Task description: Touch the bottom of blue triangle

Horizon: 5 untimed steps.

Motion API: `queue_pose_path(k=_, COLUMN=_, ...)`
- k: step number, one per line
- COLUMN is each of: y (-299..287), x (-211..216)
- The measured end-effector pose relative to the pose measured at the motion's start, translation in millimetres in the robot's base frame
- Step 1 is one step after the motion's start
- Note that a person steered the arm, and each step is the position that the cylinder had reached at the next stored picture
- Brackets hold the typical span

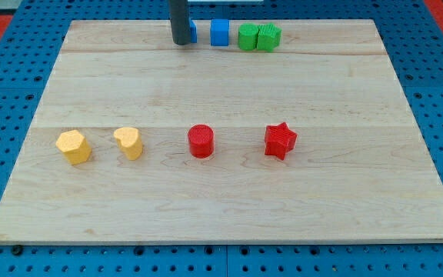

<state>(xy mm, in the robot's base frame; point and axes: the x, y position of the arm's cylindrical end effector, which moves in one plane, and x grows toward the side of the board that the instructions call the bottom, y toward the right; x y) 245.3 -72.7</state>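
My dark rod comes down at the view's top, and my tip [181,42] rests on the board. A blue block [193,31], mostly hidden behind the rod, sits just to the right of my tip and seems to touch it; its shape cannot be made out. A blue cube [220,33] stands a little further right.
Two green blocks [248,37] [268,37] sit side by side right of the blue cube. Across the middle stand a yellow hexagon-like block [74,146], a yellow heart-like block [129,142], a red cylinder [201,141] and a red star [280,141]. The wooden board [221,200] lies on blue pegboard.
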Motion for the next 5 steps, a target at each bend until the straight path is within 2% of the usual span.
queue_pose_path(k=5, y=0.0, x=6.4)
